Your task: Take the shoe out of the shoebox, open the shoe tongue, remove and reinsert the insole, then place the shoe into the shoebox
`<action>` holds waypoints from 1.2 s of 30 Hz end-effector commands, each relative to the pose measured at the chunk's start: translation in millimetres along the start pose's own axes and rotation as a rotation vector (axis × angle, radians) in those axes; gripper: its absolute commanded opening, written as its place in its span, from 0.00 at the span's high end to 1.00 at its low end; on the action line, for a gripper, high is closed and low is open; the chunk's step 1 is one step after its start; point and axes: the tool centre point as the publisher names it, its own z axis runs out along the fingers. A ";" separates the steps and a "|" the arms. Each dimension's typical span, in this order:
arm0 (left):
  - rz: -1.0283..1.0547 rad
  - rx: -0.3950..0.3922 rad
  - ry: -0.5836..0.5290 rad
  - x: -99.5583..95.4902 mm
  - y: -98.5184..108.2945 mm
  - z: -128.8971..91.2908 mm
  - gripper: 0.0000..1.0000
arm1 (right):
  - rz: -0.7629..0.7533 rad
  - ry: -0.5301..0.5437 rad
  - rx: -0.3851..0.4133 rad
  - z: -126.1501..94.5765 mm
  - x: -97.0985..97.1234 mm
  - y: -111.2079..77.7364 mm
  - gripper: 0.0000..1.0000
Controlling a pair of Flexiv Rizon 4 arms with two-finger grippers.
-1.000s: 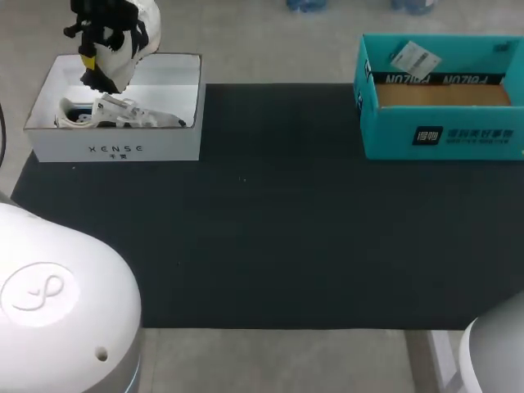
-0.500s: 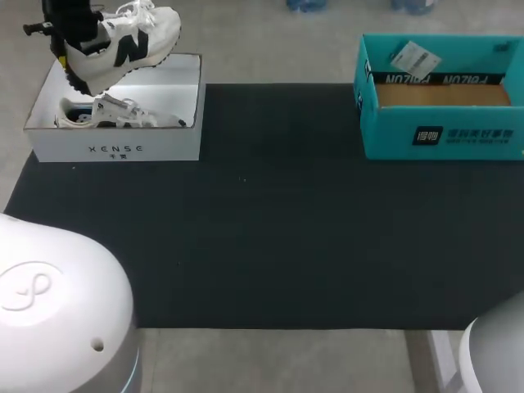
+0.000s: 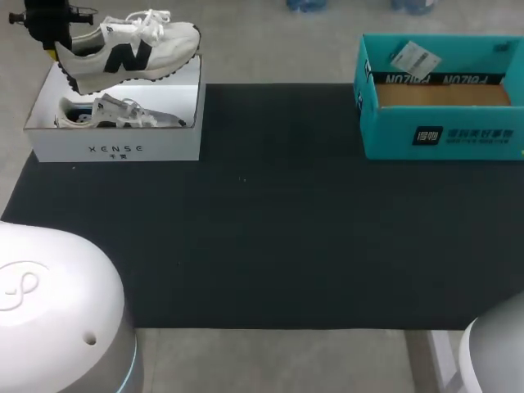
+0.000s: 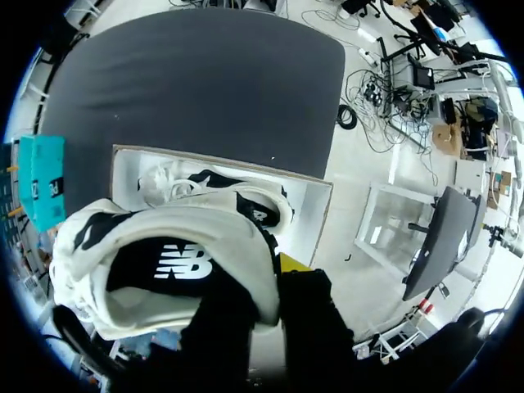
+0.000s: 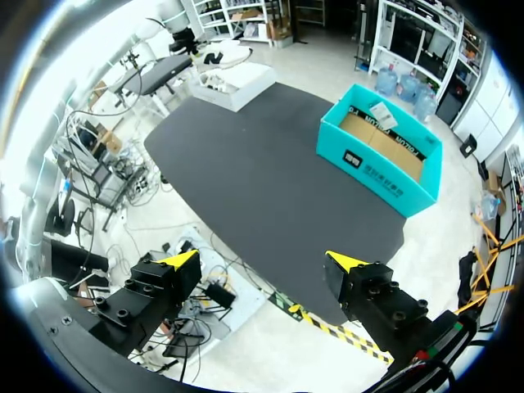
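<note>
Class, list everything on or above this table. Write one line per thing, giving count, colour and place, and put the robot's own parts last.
held shoe: 1, white with black, in the air above the white shoebox
second shoe: 1, white and grey, lying inside the white shoebox
white shoebox: 1, white, far left corner, open
teal box: 1, teal, far right, open
black mat: 1, black, covers the table
left pincer: 1, black with yellow tips, shut on the held shoe's heel
right pincer: 1, yellow-tipped, open, off the table's near edge
</note>
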 end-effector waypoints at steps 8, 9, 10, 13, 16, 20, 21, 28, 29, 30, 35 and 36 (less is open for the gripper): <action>0.271 -0.049 -0.111 6.7 -7.5 -0.7 1.00 | 0.001 0.003 0.007 -0.6 -1.5 3.0 0.00; 0.271 -0.049 -0.111 6.7 -7.5 -0.7 1.00 | 0.001 0.003 0.007 -0.6 -1.5 3.0 0.00; 0.271 -0.070 -0.095 7.8 -3.9 -2.4 1.00 | 0.001 0.003 0.007 -0.6 -1.5 3.0 0.00; 0.305 -0.105 -0.036 12.1 12.3 -4.9 1.00 | 0.001 0.003 0.007 -0.6 -1.5 3.0 0.00; 0.345 -0.145 0.036 15.2 30.5 -6.1 1.00 | 0.001 0.003 0.007 -0.6 -1.5 3.0 0.00; 0.354 -0.169 0.090 19.1 53.6 -5.5 1.00 | 0.001 0.003 0.007 -0.6 -1.5 3.0 0.00; 0.348 -0.171 0.105 20.4 59.7 -4.3 1.00 | 0.001 0.003 0.007 -0.6 -1.5 3.0 0.00; 0.301 -0.126 0.137 33.1 97.5 14.8 1.00 | 0.001 0.003 0.007 -0.6 -1.5 3.0 0.00; 0.295 -0.122 0.144 34.5 100.7 17.1 1.00 | 0.001 0.003 0.007 -0.6 -1.5 3.0 0.00; 0.293 -0.121 0.152 35.3 104.0 19.8 1.00 | 0.001 0.003 0.007 -0.6 -1.5 3.0 0.00; 0.277 -0.102 0.176 35.7 114.0 34.0 1.00 | 0.001 0.003 0.007 -0.6 -1.5 3.0 0.00; 0.274 -0.099 0.181 35.0 115.4 36.5 1.00 | 0.001 0.003 0.007 -0.6 -1.5 3.0 0.00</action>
